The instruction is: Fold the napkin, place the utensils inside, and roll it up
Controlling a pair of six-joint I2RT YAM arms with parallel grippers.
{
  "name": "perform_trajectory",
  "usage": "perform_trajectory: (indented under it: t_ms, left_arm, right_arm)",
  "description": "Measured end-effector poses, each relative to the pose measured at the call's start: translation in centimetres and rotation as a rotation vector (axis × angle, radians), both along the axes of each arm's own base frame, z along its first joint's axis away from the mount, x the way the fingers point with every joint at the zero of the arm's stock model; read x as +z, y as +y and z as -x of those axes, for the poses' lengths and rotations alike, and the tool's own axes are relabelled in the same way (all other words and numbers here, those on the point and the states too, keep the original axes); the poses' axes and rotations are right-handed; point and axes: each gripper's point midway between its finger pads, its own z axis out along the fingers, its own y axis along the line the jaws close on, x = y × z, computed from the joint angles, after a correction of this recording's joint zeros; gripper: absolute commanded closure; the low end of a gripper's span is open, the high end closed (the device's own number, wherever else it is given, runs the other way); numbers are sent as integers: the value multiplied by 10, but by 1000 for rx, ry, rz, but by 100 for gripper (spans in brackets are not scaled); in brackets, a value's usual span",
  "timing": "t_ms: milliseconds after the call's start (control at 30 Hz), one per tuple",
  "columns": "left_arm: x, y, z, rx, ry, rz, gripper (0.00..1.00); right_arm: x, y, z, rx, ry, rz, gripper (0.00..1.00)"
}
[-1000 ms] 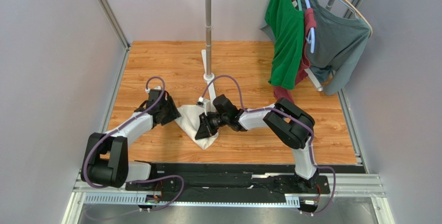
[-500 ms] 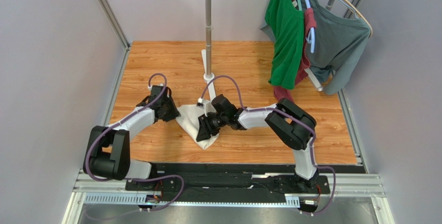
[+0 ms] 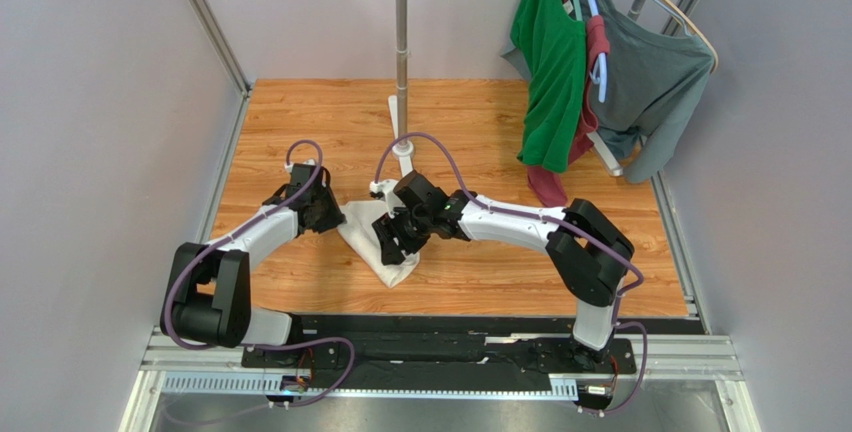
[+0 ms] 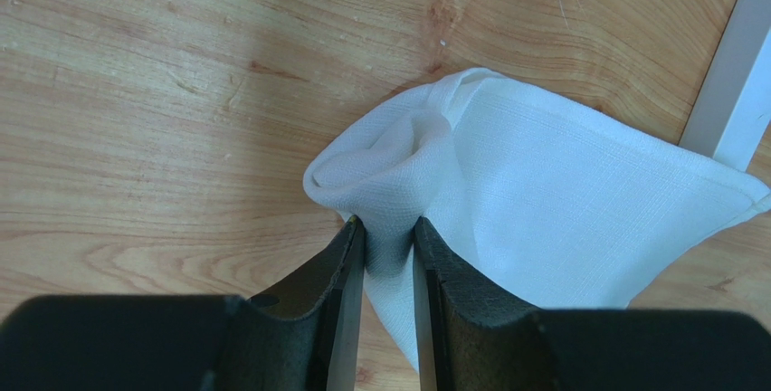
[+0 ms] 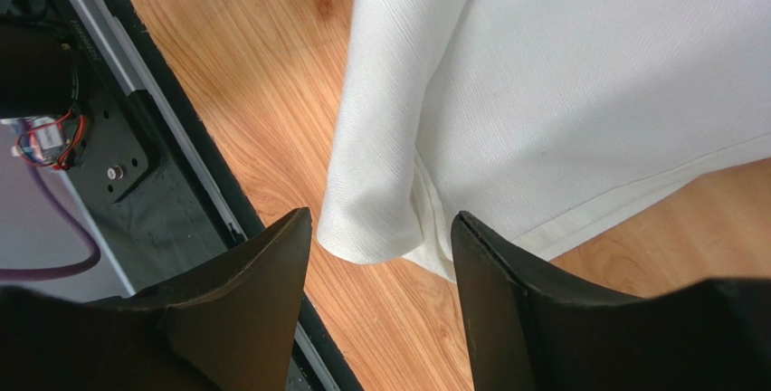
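White cloth is nipped between the fingers (image 4: 339, 273) of the left gripper (image 4: 389, 239), which are pressed together on a bunched, puckered fold at the napkin's (image 4: 561, 183) left corner. From that pinch the cloth spreads flat to the right across the wood table (image 4: 136, 92). Its far right corner lies just beside the white foot of the stand (image 4: 728, 92).

The right gripper (image 5: 382, 219) is spread wide and grips nothing. Below the gap between its fingers (image 5: 262, 273) lies the napkin's near corner, where a doubled edge curls over into a soft roll. Whether the fingers touch the cloth cannot be told. A black rail (image 5: 136, 138) runs along the table's near edge, close to that corner.

From above, the napkin is a rough triangle, point toward the arms, lying mid-table between the two grippers and just in front of the stand's base. The left gripper sits at its left edge, the right one over its middle. A green shirt (image 3: 548, 62) and a grey shirt (image 3: 655, 82) hang at the far right, well apart from the cloth.
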Motion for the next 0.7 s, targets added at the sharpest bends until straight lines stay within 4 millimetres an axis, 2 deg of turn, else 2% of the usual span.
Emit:
perform_trajectory:
  t_ms: [133,300,467,700]
  left_arm:
    - [0,1,0,0,-2,-4,68]
    - [0,1,0,0,-2,-4,68]
    - [0,1,-1,0,-2,-4,68]
    - [0,1,-2,0,-2,-6,68]
  right_arm:
    - [22,18,5,24,-140,16,38]
    - [27,34,21,48,-284,68,38]
    - [13,37,19,33,-377,146,40]
    - [-20,29,13,21,-413,251,46]
